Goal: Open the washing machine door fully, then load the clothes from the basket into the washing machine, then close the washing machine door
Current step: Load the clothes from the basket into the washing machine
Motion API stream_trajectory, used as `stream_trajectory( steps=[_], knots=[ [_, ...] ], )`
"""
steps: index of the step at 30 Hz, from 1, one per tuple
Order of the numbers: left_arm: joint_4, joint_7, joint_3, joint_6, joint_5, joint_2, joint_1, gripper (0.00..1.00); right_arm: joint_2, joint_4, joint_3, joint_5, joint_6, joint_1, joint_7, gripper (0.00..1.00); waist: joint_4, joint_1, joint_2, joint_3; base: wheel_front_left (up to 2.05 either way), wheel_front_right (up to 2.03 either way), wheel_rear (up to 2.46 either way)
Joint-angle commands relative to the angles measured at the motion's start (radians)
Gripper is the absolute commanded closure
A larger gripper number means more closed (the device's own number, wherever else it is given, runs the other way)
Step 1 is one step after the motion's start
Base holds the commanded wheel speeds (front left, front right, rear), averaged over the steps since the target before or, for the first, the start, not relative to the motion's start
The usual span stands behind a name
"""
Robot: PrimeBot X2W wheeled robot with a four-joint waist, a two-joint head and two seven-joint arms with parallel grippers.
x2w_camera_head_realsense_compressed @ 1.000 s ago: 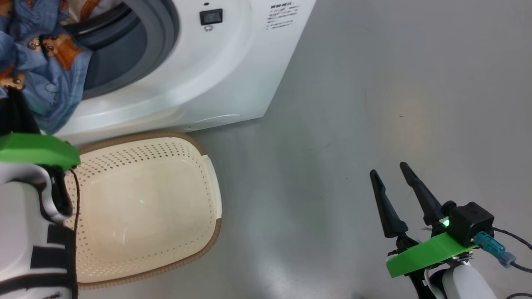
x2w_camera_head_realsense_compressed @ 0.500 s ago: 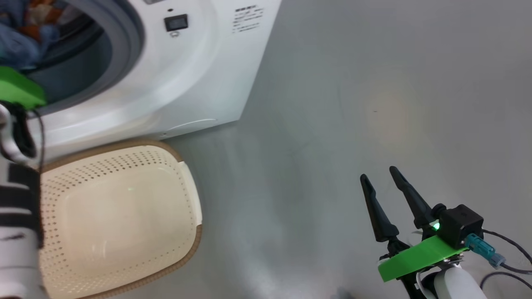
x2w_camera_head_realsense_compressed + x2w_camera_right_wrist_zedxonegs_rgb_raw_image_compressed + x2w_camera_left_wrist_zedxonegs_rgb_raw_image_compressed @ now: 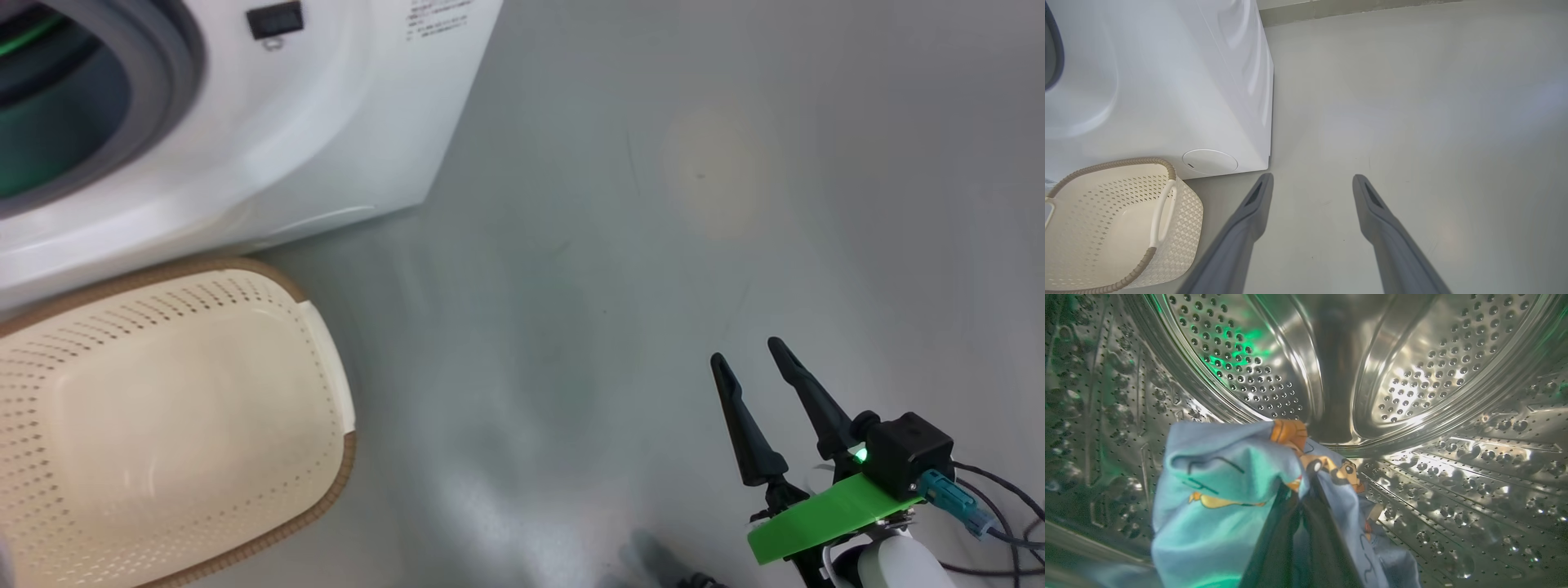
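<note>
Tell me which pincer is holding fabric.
The left pincer, shut on the blue bear-print clothes inside the drum; the right pincer stands open above the floor.

The clothes (image 3: pixel 1224 498), light blue with orange bear prints, bunch around the clamped tips of the left pincer (image 3: pixel 1309 484), inside the washing machine (image 3: pixel 326 122), within its perforated steel drum (image 3: pixel 1412 375). The cream basket (image 3: pixel 331 376) stands upright just beside the washer, well left of the right pincer (image 3: pixel 747 359).
</note>
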Motion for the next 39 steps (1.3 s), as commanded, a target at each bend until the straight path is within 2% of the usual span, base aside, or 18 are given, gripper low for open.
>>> stream_trajectory(
  steps=[1,9,15,18,20,22,23,25,27,28,33,39],
  knots=[
    [-0.004,0.001,-0.001,-0.008,0.003,0.057,-0.025,1.0,-0.013,-0.025,0.015,0.003,0.001,0.038,-0.005,0.0,-0.017,0.0,0.0,0.024,0.0,0.0,0.0],
    [0.023,-0.006,-0.008,-0.025,0.0,0.102,-0.135,1.0,-0.012,-0.045,0.006,0.003,0.001,0.067,-0.005,0.0,-0.037,0.0,0.0,0.068,0.0,0.0,0.0],
    [-0.061,-0.007,-0.009,-0.019,0.01,0.099,-0.149,1.0,-0.002,-0.053,0.002,0.002,0.001,0.068,-0.005,0.0,-0.039,0.0,0.0,0.097,0.0,0.0,0.0],
    [-0.046,-0.008,-0.018,-0.018,0.02,0.099,-0.143,1.0,0.003,-0.053,0.005,0.002,0.001,0.067,-0.005,0.0,-0.04,0.0,0.0,0.098,0.0,0.0,0.0],
    [-0.009,-0.008,-0.031,-0.02,0.028,0.098,-0.149,0.89,0.004,-0.051,0.007,0.002,0.001,0.068,-0.005,0.0,-0.04,0.0,0.0,0.094,0.0,0.0,0.0],
    [0.018,-0.008,-0.042,-0.017,0.035,0.096,-0.161,0.88,0.004,-0.049,0.009,0.002,0.001,0.07,-0.005,0.0,-0.039,0.0,0.0,0.089,0.0,0.0,0.0],
    [0.035,-0.008,-0.048,-0.013,0.04,0.094,-0.167,0.82,0.004,-0.047,0.009,0.002,0.001,0.071,-0.005,0.0,-0.039,0.0,0.0,0.086,0.0,0.0,0.0],
    [0.061,-0.007,-0.063,-0.011,0.05,0.091,-0.179,0.62,0.004,-0.044,0.009,0.002,0.001,0.073,-0.005,0.0,-0.039,0.0,0.0,0.081,0.0,0.0,0.0],
    [0.09,-0.002,-0.077,-0.007,0.059,0.09,-0.189,0.04,0.005,-0.041,0.01,0.003,0.001,0.072,-0.005,0.0,-0.038,0.0,0.0,0.075,0.0,0.0,0.0],
    [0.104,0.002,-0.089,0.0,0.069,0.091,-0.192,0.0,0.005,-0.04,0.01,0.004,0.001,0.072,-0.005,0.0,-0.038,0.0,0.0,0.072,0.0,0.0,0.0],
    [0.154,0.039,-0.12,0.027,0.095,0.095,-0.202,0.0,0.005,-0.039,0.014,0.005,0.001,0.072,-0.005,0.0,-0.032,0.0,0.0,0.056,0.0,0.0,0.0],
    [0.178,0.034,-0.14,0.08,0.101,0.05,-0.187,0.0,0.002,-0.035,0.015,0.006,0.001,0.07,-0.005,0.0,-0.013,0.0,0.0,0.03,0.0,0.0,0.0]
  ],
)
